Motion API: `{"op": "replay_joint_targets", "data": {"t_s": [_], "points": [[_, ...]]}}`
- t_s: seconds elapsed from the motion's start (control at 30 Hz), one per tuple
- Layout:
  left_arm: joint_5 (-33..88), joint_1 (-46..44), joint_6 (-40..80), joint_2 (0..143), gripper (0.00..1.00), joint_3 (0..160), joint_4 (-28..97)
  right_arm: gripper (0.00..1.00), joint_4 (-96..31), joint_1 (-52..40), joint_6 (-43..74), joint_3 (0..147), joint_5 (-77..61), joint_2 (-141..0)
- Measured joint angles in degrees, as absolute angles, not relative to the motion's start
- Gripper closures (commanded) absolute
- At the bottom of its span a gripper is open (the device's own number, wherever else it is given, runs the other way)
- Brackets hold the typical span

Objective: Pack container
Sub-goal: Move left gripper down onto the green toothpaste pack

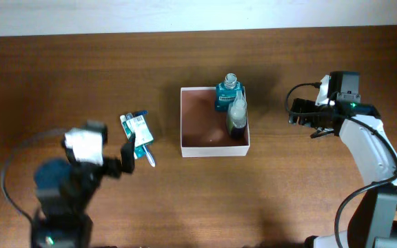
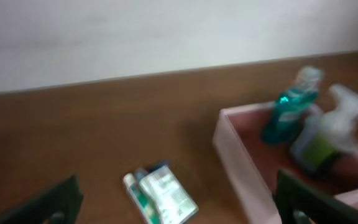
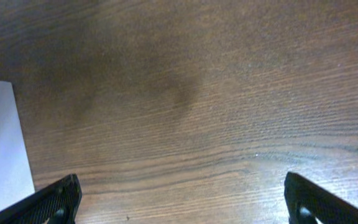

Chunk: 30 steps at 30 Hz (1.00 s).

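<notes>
You have the table (image 1: pixel 288 200) with the container (image 1: pixel 213 150) at its middle, open face up. It is square, with no long axis, and its walls run parallel to the table edges. The left gripper (image 1: pixel 127 153) and right gripper (image 1: pixel 300 116) are both spread wide and hold nothing. A teal bottle (image 1: pixel 229 93) and a clear bottle (image 1: pixel 237 117) stand along the container's right side.

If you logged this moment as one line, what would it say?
container: teal bottle, spray bottle inside | pack: on table, outside | left hand: open, near pack | right hand: open, over table
</notes>
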State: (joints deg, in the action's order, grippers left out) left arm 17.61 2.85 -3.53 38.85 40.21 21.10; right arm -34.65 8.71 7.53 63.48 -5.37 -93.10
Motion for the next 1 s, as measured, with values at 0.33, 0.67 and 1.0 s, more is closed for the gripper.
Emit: {"op": "replay_joint_targets", "data": {"t_s": [0.33, 0.67, 1.0], "points": [[36.21, 2.79, -3.11, 61.41, 0.01, 52.29, 23.31, 0.01, -34.63, 8.71, 7.51, 63.48, -5.39, -93.10], [17.89, -0.47, 16.10, 73.23, 0.01, 52.31, 31.33, 0.01, -34.63, 8.71, 7.51, 63.48, -5.39, -93.10], [-11.31, -16.84, 27.38, 78.35, 0.01, 52.31, 33.04, 0.01, -34.63, 8.71, 7.53, 63.48, -5.39, -93.10]]}}
